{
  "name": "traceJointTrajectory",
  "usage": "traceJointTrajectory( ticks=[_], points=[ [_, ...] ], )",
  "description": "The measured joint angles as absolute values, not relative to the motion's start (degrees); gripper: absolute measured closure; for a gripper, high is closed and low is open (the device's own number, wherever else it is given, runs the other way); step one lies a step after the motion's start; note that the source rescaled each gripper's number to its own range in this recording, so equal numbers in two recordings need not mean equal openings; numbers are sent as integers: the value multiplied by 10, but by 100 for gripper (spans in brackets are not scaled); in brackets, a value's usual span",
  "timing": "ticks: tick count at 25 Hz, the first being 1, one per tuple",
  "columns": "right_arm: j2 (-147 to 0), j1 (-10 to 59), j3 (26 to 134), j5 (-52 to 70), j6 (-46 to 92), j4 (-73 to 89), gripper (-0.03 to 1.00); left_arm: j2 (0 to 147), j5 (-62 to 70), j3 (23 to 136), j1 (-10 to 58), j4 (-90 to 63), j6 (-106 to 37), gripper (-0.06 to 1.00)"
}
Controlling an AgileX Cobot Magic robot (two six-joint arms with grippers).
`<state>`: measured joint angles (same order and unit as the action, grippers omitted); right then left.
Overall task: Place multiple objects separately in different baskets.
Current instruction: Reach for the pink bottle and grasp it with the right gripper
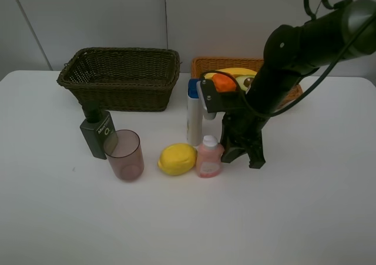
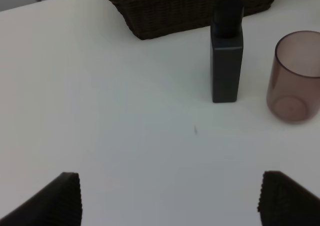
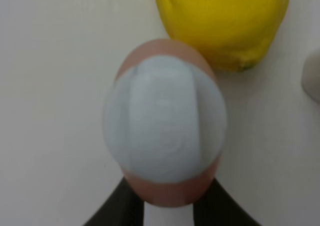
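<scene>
Around: lemon (image 1: 177, 158) just beside small pink bottle (image 1: 208, 157); tall white bottle (image 1: 194, 119) behind.
Right gripper (image 1: 242, 158): we see it clenched beside that bottle.
Left gripper (image 2: 172, 201): spread wide, empty.

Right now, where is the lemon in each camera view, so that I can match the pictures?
Exterior high: the lemon lies on the table, between the tumbler and the small pink bottle.
Left wrist: not in it.
Right wrist: the lemon shows just beyond the bottle's white cap.
Shared landmark: the small pink bottle, right beside the lemon in both.
</scene>
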<state>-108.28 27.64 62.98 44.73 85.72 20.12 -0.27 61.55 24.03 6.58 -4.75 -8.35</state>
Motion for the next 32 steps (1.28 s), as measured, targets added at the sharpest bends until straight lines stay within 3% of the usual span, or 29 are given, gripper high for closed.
traceJointTrajectory(
  ticks=[22,24,29,32],
  points=[
    [-1083,276,630,448,853,201,95,-3,616,240,66,-47,-83,0],
    [-1083,276,630,450,850,201,88,-3,616,240,66,-47,-83,0],
    [-1082,276,630,454,847,206,53,-3,616,240,66,-47,-83,0],
    [-1081,276,630,459,846,223,46,-3,616,240,66,-47,-83,0]
  ],
)
